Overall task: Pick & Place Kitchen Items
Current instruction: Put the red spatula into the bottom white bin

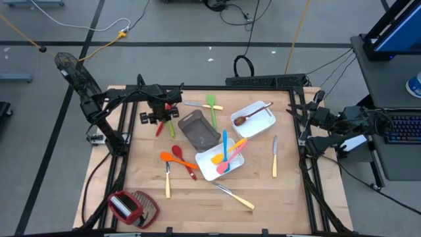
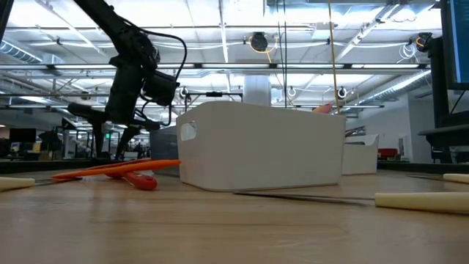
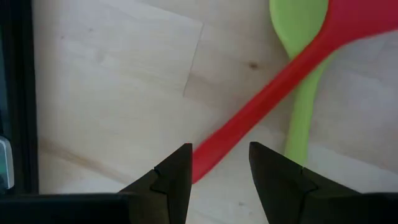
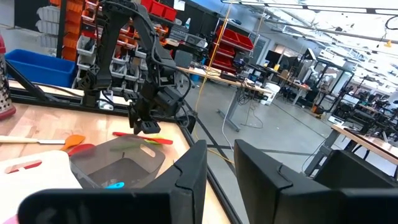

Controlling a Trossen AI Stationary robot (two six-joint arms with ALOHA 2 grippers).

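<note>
A grey-brown tray (image 1: 198,128) sits near the middle of the wooden table (image 1: 263,191), to the left of two white trays (image 1: 260,122) (image 1: 205,168). A red-and-wire-mesh tool (image 1: 133,207) lies at the table's corner. A black power strip (image 1: 263,81) runs along the far edge.

Bright overhead striplights; soft shadows; wrist foreground blurred.

Around grey-brown tray (image 1: 197,128): bare table (image 1: 289,191) far beyond its right; left gripper (image 1: 160,117), red spatula (image 1: 162,122) and green spatula (image 1: 171,127) crowd its left.
</note>
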